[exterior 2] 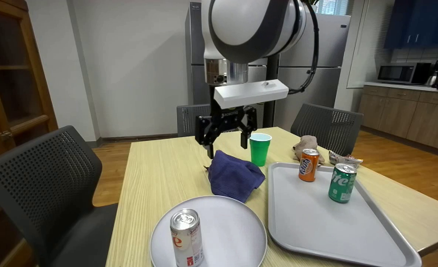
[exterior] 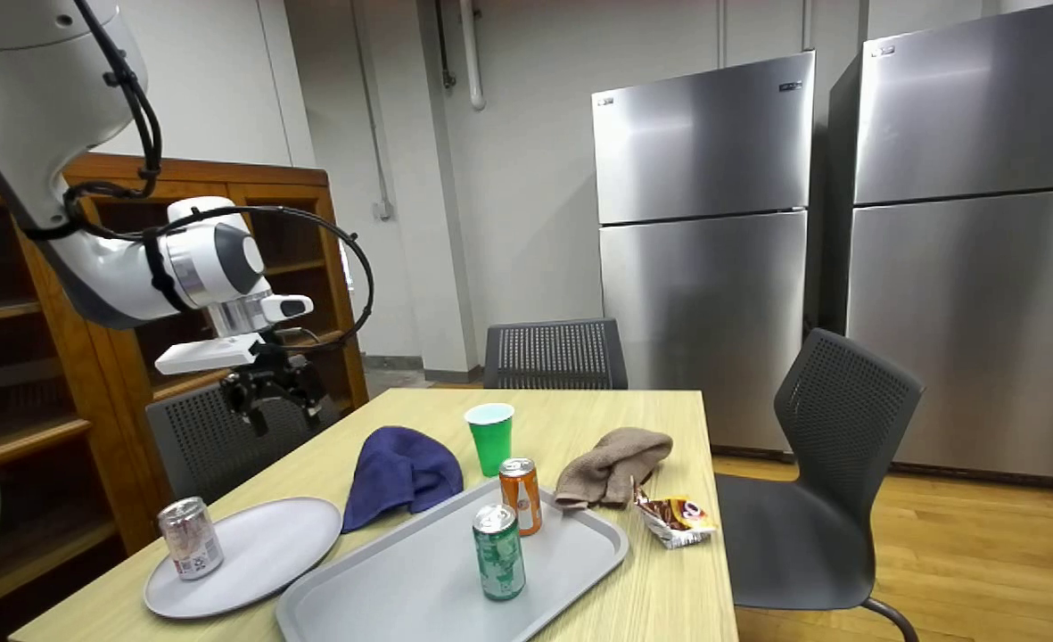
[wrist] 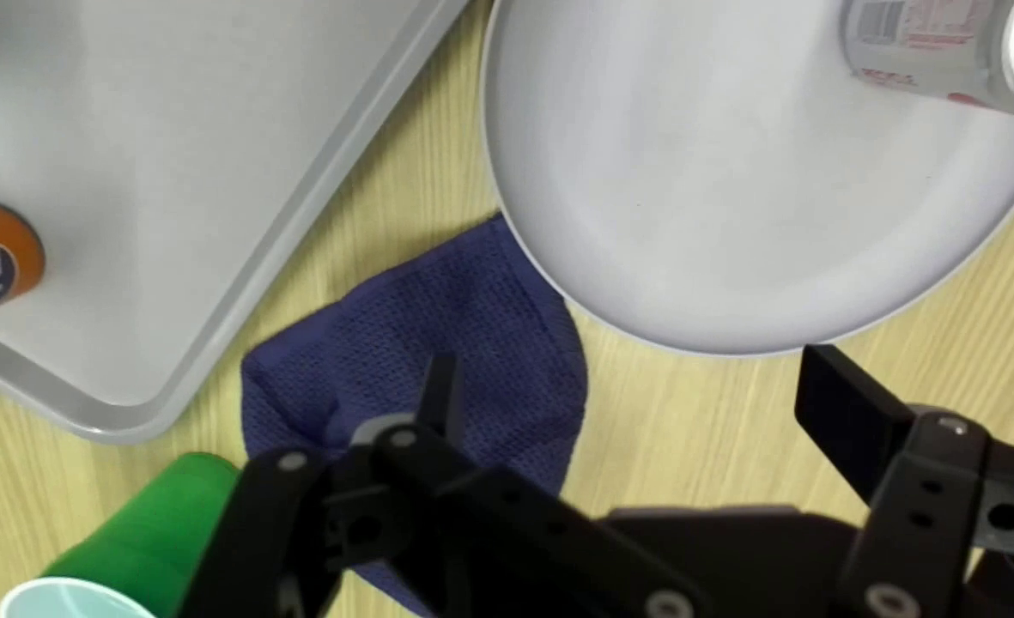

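- Gripper: your black two-finger gripper (exterior 2: 227,151) hangs above the bench (exterior 2: 159,170), its fingers (wrist: 846,416) spread wide, with nothing held between them.
- Nearest object: a rumpled navy-blue cloth towel (exterior 2: 235,176) lies below the gripper, between the bench's left edge and the grey rectangular tray (exterior 2: 308,222). It meets the rim of the pale grey round plate (exterior 2: 233,226); whether cloth runs beneath that rim, you cannot tell.
- Surroundings: the plate, near the left edge, carries an upright silver-and-white metal can (exterior 2: 187,239). A tapered green cup with a white interior (exterior 2: 259,150) stands just beside the towel, toward the far edge. The tray bears an upright orange metal can (exterior 2: 308,167) and an upright green metal can (exterior 2: 342,183).
- Right edge: a rumpled brown cloth (exterior: 615,468) and a crumpled brown-and-yellow packet (exterior: 676,517) lie well apart from your gripper.
- Hazard, alignment: in the wrist view one finger overlaps the towel, the other's tip the plate's rim; lowering straight from this pose might pinch little cloth or press the rim.
- Hazard, drag: should cloth be trapped under the plate, pulling it could tip the silver-and-white can.
- Hazard, contact: drifting toward the far edge could topple the cup.
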`<state>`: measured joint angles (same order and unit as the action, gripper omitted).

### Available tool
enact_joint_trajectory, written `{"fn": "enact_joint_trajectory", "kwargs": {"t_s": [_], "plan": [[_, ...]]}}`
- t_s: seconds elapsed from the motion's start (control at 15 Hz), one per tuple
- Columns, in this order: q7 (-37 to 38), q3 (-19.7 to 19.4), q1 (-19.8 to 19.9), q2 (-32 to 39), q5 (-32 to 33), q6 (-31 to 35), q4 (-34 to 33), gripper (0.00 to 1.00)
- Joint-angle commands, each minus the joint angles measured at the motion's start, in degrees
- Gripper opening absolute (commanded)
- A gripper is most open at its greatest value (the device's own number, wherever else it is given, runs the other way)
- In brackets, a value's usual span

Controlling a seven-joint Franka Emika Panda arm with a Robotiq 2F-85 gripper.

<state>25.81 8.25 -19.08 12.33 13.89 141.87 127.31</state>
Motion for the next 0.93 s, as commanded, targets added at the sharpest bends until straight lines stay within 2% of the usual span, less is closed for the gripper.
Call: {"fn": "enact_joint_trajectory", "kwargs": {"t_s": [0.0,0.33,0.87], "plan": [[-3.1,1.9,-1.6,2.7,1.5,-2.8,-4.4,1.0],[-9.6,4.2,-3.6,6.0,0.7,-2.3,-7.4,1.0],[-21.1,8.0,-3.6,10.0,-2.9,-2.1,-9.0,1.0]]}}
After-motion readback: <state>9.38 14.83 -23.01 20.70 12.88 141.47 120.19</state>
